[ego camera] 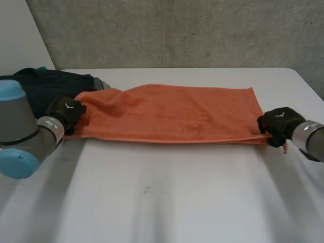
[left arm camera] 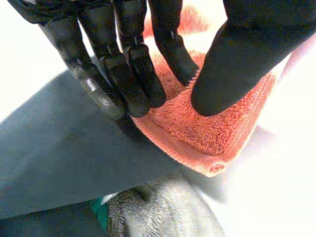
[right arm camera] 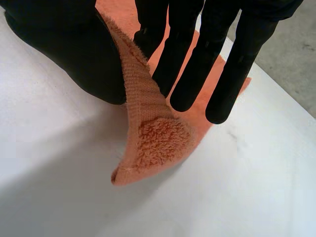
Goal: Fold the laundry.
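An orange towel [ego camera: 172, 114] lies stretched across the middle of the white tabletop [ego camera: 167, 197], apparently still a single layer, with the folds judged yet to come. The robot's left hand [ego camera: 66, 112] pinches the towel's left-end corner between thumb and fingers; its right hand [ego camera: 277, 124] pinches the near right corner the same way, raised just off the surface. A dark garment [ego camera: 50, 86] and a grey towel [left arm camera: 158, 212] wait unfolded just beside the left hand, crowding that end.
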